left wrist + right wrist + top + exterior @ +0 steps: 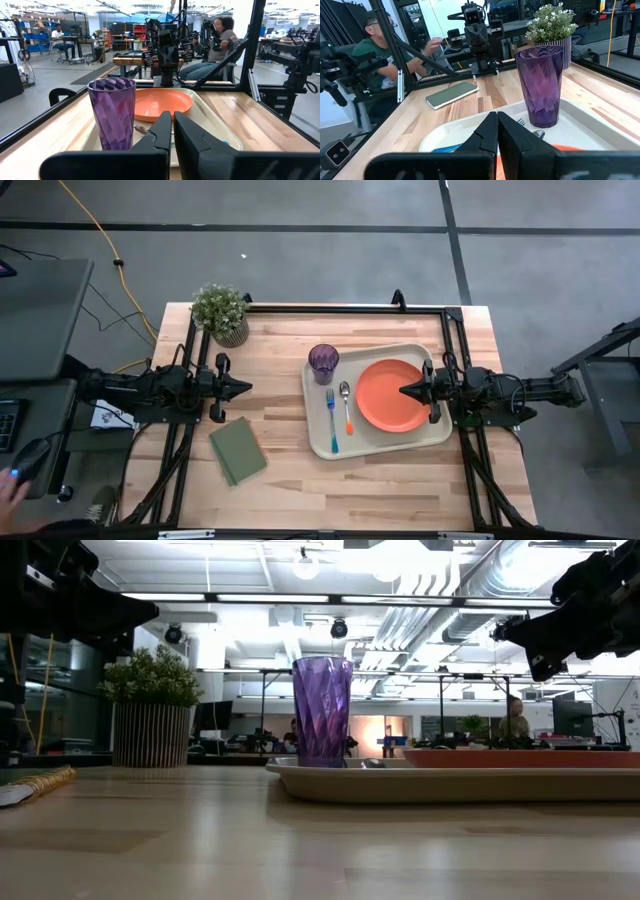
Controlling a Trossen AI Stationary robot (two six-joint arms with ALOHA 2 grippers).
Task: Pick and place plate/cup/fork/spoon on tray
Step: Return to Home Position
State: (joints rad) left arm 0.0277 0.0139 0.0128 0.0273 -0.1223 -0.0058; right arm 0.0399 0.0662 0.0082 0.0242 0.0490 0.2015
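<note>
Beige tray [375, 442]: held plate [391, 396], cup [323, 363], fork [331, 421], spoon [346, 406].
Left gripper [246, 388], right gripper [405, 391]: fingers pressed together (both empty).

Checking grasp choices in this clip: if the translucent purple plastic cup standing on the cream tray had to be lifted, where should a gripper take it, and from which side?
Probably from above, one finger inside and one outside the open rim of the translucent purple plastic cup. It stands upright in a corner of the cream rectangular tray, and the tray's raised rim hinders a low side approach. The left gripper, shut, is nearer.
</note>
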